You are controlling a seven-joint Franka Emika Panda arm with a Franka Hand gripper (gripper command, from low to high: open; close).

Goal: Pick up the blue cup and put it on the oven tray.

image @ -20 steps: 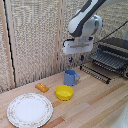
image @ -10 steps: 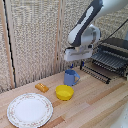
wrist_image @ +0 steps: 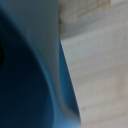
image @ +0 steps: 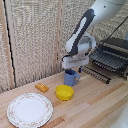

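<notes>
The blue cup [image: 71,78] stands upright on the wooden table, its handle pointing toward the exterior view's right. My gripper [image: 70,71] is lowered onto the cup's top, and its fingertips are wide open, not closed on it. In the wrist view the blue cup [wrist_image: 25,85] fills most of the picture at very close range, beside bare wood. The oven tray [image: 109,61], a dark rack of parallel bars, sticks out of the toaster oven [image: 119,45] at the exterior view's right, apart from the cup.
A shallow yellow bowl [image: 64,92] sits just in front of the cup. An orange block [image: 42,87] lies to the exterior view's left of it. A round white patterned plate [image: 28,110] rests near the table's front left. A slatted screen stands behind.
The arm has come down: my gripper was above the cup a second ago and is now at its rim. The cup, bowl and plate have not moved.
</notes>
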